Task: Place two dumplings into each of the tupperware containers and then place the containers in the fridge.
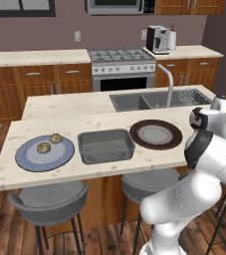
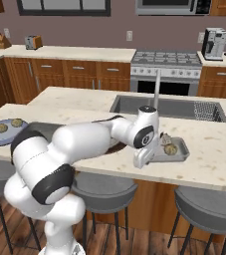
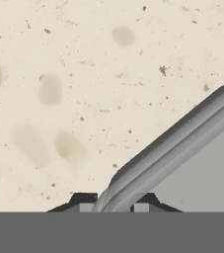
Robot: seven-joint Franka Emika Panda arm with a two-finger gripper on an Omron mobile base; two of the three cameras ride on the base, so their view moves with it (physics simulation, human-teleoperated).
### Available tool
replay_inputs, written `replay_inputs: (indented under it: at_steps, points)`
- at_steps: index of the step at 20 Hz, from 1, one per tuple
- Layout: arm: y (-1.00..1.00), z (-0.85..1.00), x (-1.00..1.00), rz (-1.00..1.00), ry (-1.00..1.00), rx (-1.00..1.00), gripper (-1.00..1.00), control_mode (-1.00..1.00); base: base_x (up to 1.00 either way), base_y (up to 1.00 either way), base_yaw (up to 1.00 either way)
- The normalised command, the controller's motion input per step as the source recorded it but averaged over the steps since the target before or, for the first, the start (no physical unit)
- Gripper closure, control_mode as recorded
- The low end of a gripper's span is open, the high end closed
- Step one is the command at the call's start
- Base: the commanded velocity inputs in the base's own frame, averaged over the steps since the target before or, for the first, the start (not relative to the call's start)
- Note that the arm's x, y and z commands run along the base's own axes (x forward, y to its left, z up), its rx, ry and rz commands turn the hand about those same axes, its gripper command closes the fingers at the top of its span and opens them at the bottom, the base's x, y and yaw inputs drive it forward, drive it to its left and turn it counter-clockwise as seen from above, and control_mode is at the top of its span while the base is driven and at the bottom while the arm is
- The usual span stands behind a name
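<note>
Speckled cream stone forms the island counter [image 1: 109,119] on which everything stands, with a double sink [image 1: 154,99] set into it behind. In the right base view, a tupperware container [image 2: 176,152] holding two dumplings [image 2: 170,148] is seen near the counter's front edge, and the gripper [image 3: 112,206] is lowered at that tub's near rim. In the hand view the grey rim runs between the two dark fingertips [image 3: 84,200], which appear drawn in on it from either side, so the fingers are judged to be clamped on the container's wall. A second container [image 1: 106,145] lies empty in the left base view, between a blue-grey plate [image 1: 45,153] bearing the other two dumplings [image 1: 50,143] and a bare dark brown plate [image 1: 156,134]. The filled tub is thus judged to be the step in hand: it is being taken up for carrying to the fridge, while the second tub is not yet filled. A level lift is called for next, so that the tub is not tipped and the dumplings are not spilled, since it is held by one edge alone.
</note>
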Motion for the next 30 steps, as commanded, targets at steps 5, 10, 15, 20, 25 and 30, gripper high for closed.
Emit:
replay_inputs:
  at_steps: [5,10,15,20,25,30]
  points:
    - [-0.09,0.0,0.0,0.09,-0.22,0.0,1.0,-1.0,0.0,0.0,0.0]
    - [-0.02,0.36,-0.24,0.09,-0.3,0.0,1.0,-1.0,0.0,0.0,0.0]
    - [0.29,0.67,-0.36,0.11,-0.19,-0.18,1.0,-1.0,0.0,0.0,0.0]
    - [0.65,0.3,0.01,0.13,0.05,-0.26,1.0,-1.0,0.0,0.0,0.0]
    - [0.41,0.2,-0.4,0.21,0.03,-0.13,1.0,-1.0,0.0,0.0,0.0]
    - [0.47,0.03,-0.77,0.34,0.08,-0.07,1.0,-1.0,0.0,0.0,0.0]
